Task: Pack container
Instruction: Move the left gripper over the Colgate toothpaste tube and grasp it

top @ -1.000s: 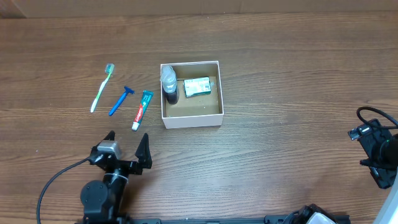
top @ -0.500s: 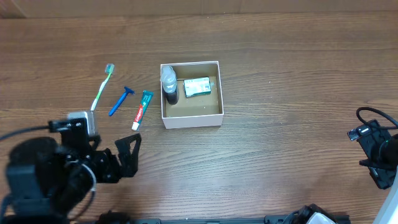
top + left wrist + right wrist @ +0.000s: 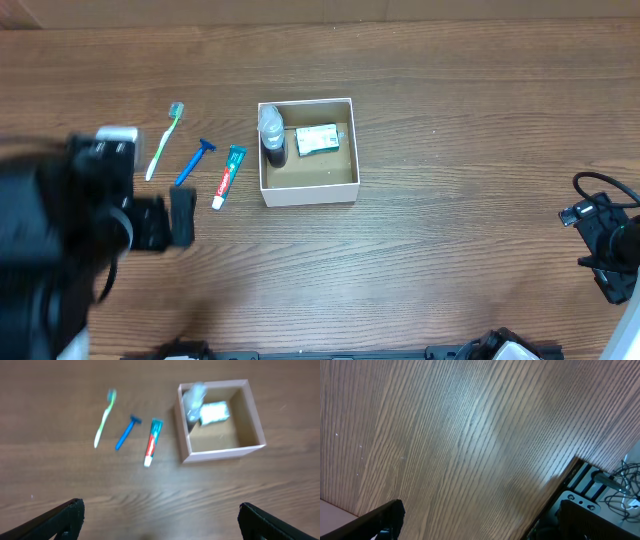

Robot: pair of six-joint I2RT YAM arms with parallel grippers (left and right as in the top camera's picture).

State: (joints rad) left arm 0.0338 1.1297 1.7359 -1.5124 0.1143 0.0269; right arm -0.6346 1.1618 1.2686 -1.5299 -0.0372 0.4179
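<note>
l gripper (image 3: 160,510) seems spread, well off container (image 3: 308,194)

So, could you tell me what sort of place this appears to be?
Likely a robotics lab bench, not a bathroom: a wood-grain table, a toothbrush, razor and toothpaste laid out beside the container, and loose cables at the table's edge.

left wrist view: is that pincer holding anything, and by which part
Nothing is held: the left pincer is open and empty.
</note>
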